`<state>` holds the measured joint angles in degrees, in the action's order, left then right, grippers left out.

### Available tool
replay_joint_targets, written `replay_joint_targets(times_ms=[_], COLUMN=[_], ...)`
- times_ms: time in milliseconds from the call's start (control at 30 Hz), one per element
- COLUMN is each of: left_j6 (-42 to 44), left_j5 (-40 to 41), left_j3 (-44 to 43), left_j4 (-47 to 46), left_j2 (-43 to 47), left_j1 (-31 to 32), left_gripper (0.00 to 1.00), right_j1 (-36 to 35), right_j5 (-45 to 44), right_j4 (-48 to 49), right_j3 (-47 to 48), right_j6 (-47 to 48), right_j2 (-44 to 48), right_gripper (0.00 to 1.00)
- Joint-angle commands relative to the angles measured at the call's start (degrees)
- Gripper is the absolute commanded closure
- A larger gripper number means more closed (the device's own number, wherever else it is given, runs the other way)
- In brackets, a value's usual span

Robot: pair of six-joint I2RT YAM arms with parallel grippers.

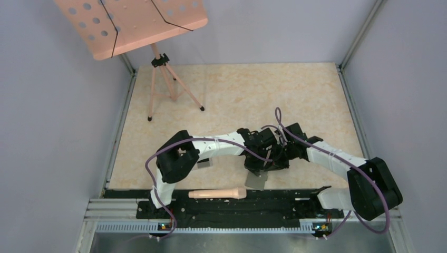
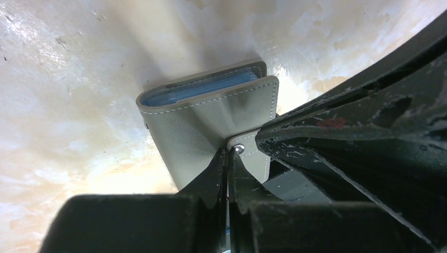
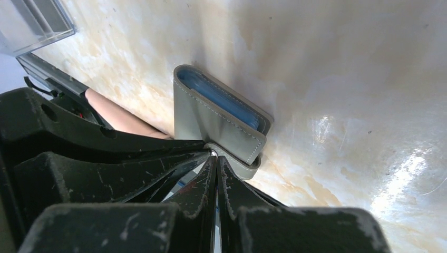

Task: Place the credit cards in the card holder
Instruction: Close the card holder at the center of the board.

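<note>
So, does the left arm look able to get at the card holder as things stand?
Probably yes: the left gripper, shut, has its tips at the snap tab of the card holder. Only the right gripper, also shut at that tab, crowds it.

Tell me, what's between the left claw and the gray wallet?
Nothing. In the left wrist view the left gripper's shut tips sit right against the wallet's snap tab, with no gap showing.

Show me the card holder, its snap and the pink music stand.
card holder (image 2: 195,132): left wrist view, gray front cover.
snap (image 2: 240,149): left wrist view, metal stud on tab.
music stand (image 1: 137,23): top external view, perforated desk.
</note>
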<state>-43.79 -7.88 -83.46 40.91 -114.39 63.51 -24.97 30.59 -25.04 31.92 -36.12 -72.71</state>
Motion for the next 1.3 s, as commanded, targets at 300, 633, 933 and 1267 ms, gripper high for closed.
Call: replay_joint_targets(times_ms=[300,633,933,1267], left_j6=[0.54,0.48,0.5,-0.09], left_j5=[-1.69,-1.75,-2.65,-1.48], left_j3=[1.28,1.28,1.28,1.78], left_j4=[-1.18,-0.19,0.32,3.5], left_j2=[4.18,4.16,3.26,1.69], left_j1=[0.9,1.44,1.71,1.96], left_gripper=[1.0,1.0,1.0,1.0], right_j1=[-0.64,-0.65,-0.67,-0.67], right_j5=[-4.78,-5.13,-4.31,0.96], right_j4=[-0.87,-1.24,-1.34,-0.16], right_j3=[1.74,2.63,3.26,2.83], right_j6=[1.75,2.26,2.28,2.44], right_j2=[-5.15,-6.03,-5.4,-0.18], right_gripper=[1.0,1.0,1.0,1.0])
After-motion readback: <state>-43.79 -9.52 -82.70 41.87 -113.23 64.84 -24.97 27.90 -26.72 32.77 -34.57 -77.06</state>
